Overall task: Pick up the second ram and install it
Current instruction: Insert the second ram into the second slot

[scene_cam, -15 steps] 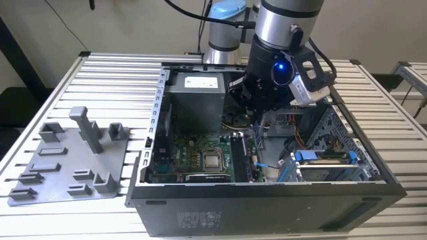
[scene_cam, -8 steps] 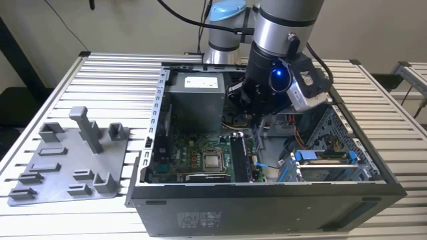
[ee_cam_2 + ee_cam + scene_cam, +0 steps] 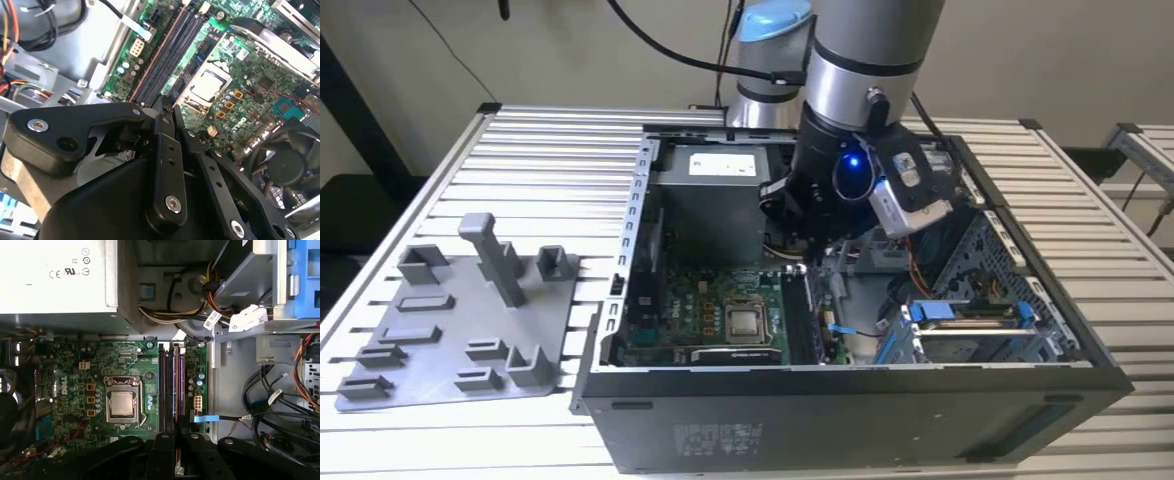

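You're hovering the end effector over the memory slots — it's seemingly pinching the second ram edge-on, long axis running along them.

Looking through the second wrist view, we see the gripper with its black fingers drawn close together, their tips just above the near end of the dark memory slots. Whether a stick sits between them we cannot tell. The slots run away across the green motherboard, beside the silver processor. A black fan lies near the fingers, and bundled cables hang against the grey case wall.
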{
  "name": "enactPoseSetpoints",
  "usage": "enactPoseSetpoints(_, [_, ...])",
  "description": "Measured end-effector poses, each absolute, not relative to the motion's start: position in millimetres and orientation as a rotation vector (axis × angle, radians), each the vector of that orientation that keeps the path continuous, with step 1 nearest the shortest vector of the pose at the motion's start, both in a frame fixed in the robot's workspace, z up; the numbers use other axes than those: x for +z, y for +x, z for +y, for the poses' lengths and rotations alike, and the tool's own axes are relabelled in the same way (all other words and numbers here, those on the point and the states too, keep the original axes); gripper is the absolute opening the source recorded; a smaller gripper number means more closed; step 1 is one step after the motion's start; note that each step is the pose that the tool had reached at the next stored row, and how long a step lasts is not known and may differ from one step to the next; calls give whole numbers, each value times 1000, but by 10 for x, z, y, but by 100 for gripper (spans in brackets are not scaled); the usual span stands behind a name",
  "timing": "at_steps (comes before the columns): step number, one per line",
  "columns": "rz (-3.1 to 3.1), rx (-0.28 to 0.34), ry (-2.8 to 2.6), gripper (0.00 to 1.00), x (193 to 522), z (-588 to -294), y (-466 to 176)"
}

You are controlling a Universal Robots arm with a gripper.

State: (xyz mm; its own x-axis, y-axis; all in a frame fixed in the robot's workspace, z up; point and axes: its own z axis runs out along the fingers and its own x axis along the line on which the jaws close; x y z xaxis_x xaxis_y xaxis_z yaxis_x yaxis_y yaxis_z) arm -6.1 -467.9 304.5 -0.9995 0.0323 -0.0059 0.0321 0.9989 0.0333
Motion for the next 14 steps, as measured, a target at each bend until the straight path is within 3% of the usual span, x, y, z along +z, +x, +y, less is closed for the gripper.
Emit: enactPoseSetpoints(14, [3140,28,51,14,2875,-4685,-72])
